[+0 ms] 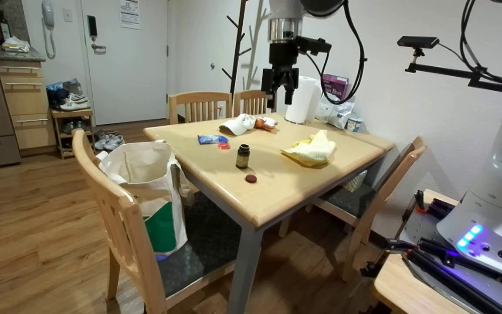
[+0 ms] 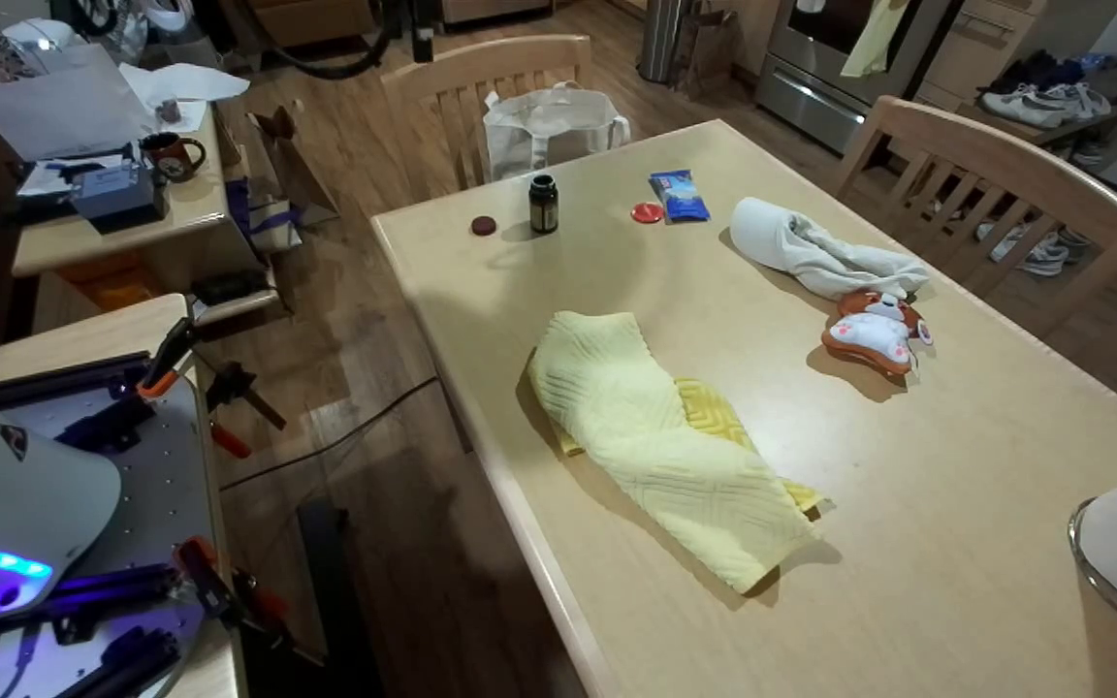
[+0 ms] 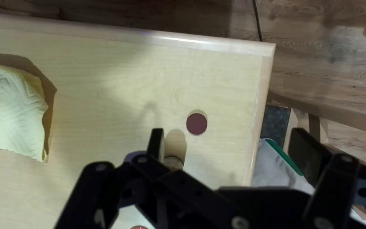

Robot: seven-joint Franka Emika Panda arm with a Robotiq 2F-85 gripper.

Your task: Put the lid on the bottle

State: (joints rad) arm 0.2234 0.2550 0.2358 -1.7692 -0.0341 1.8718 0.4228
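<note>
"Lid (image 1: 251, 179): where is it?"

"Flat on the table (image 1: 277, 194), just below the middle of the frame in an exterior view, near the bottle (image 1: 242, 156) but apart from it."

"And how does the bottle stand?"

"Upright, a little above and left of the lid in that frame."

"What of the gripper (image 1: 279, 101)?"

"Upper middle of the same frame, over the table, pointing down. In the wrist view its fingers (image 3: 154, 144) are spread wide."

"And the yellow cloth (image 1: 310, 149)?"

"Right of the bottle in an exterior view."
</note>
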